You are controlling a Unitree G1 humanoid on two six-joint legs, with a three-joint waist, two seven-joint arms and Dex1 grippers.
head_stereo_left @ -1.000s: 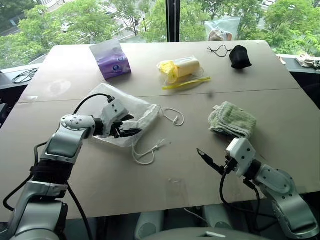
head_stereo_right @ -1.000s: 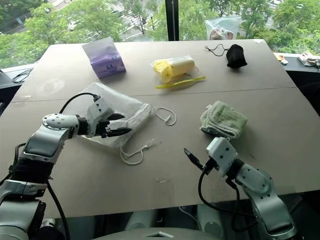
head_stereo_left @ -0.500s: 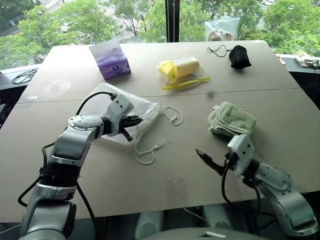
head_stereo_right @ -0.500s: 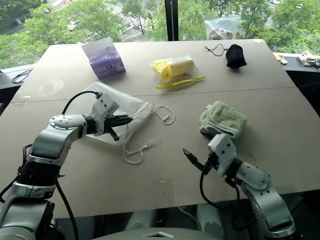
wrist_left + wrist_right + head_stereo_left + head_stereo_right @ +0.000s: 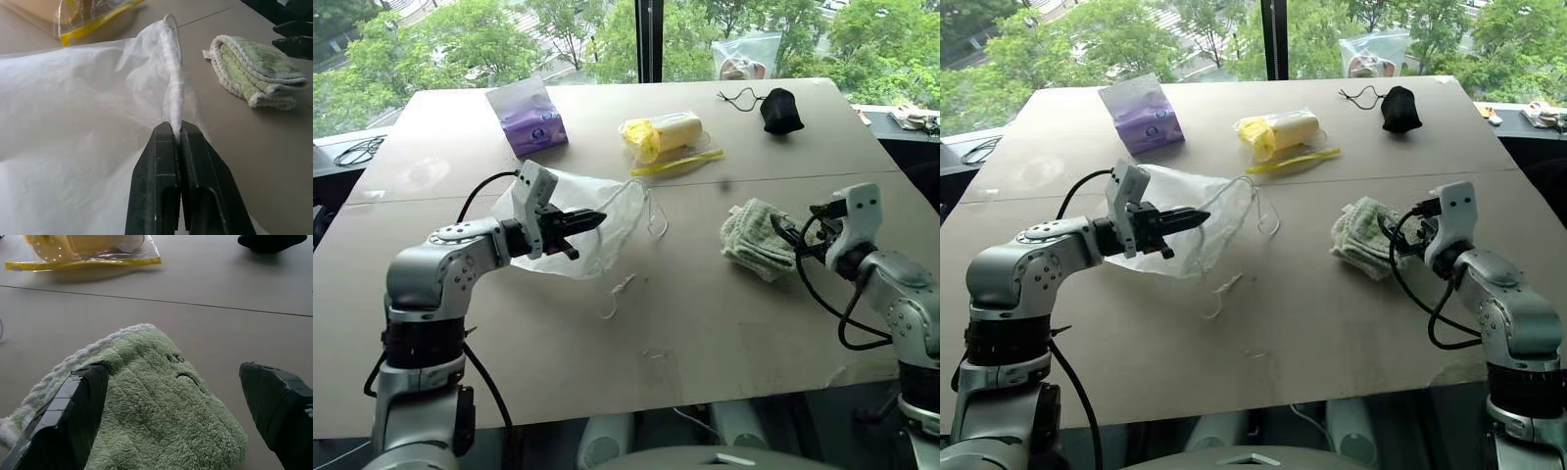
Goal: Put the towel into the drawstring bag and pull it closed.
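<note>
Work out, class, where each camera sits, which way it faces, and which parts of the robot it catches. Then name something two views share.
Left eye and right eye views: on the head, facing forward and down over the table; both arms show, the left gripper shut on the drawstring bag, the right gripper open at the towel.
Left wrist view: on the left wrist, facing along its shut fingers at the pinched bag.
Right wrist view: on the right wrist, facing along its spread fingers at the towel.
Shared: both wrist views show the towel and the yellow packet.
</note>
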